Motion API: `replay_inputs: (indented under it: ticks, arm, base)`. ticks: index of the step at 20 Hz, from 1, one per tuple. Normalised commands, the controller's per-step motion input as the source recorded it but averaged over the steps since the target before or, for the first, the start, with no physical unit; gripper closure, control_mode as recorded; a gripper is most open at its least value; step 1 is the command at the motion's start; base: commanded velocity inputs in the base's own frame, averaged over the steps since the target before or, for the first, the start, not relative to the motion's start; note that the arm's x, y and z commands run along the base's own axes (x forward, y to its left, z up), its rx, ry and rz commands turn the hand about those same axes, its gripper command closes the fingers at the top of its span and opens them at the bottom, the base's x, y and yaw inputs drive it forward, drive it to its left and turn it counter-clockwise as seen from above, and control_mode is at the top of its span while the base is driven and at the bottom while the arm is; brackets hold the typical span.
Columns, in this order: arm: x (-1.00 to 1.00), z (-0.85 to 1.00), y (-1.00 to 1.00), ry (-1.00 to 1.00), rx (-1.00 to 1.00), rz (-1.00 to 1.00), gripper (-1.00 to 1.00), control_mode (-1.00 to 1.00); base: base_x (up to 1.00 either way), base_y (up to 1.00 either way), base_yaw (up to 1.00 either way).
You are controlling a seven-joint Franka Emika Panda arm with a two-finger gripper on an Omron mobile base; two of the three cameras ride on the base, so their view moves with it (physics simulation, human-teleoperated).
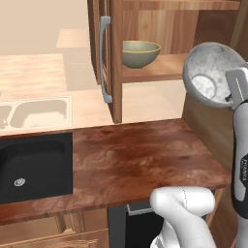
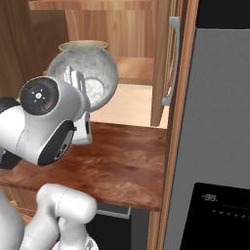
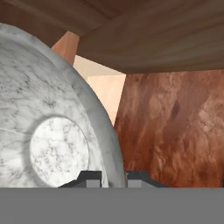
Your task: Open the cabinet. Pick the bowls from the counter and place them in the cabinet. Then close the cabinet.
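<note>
The cabinet [image 1: 114,58] stands open, and the olive-yellow bowl [image 1: 140,52] sits upright on its wooden shelf [image 1: 160,70]. My gripper [image 1: 230,97] is shut on the rim of the white-grey bowl [image 1: 209,72], which hangs tipped on its side in the air above the right end of the counter [image 1: 135,160], just in front of the shelf's level. In the right base view the white-grey bowl [image 2: 85,73] covers most of the olive-yellow bowl [image 2: 83,46] behind it. In the hand view the bowl's rim [image 3: 43,131] runs down between the fingertips of the gripper [image 3: 113,177].
A black sink [image 1: 34,167] is set into the counter at the left. The open cabinet doors carry grey bar handles [image 1: 104,58] [image 2: 171,63]. A tall grey fridge front [image 2: 215,122] borders the counter on the right. A paler counter with a beige sink [image 1: 38,111] lies beyond.
</note>
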Motion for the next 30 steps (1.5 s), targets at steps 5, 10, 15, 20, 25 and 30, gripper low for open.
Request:
replay_inputs:
  ticks: [5,10,15,20,25,30]
  arm:
    - [0.04,0.23,-0.15,-0.03,0.0,0.0,1.0,-1.0]
    - [0.23,0.03,-0.11,0.0,0.0,0.0,1.0,-1.0]
    - [0.38,0.0,-0.1,0.0,0.0,0.0,1.0,-1.0]
    - [0.4,0.0,-0.05,-0.01,0.0,0.0,1.0,-1.0]
    - [0.41,0.0,0.0,-0.02,0.0,0.0,1.0,-1.0]
    - [0.49,0.0,-0.06,0.0,0.0,0.0,1.0,-1.0]
  base:
    - [0.0,0.0,0.0]
    - [0.0,0.0,0.0]
    - [0.0,0.0,0.0]
    - [0.0,0.0,0.0]
    - [0.0,0.0,0.0]
    - [0.0,0.0,0.0]
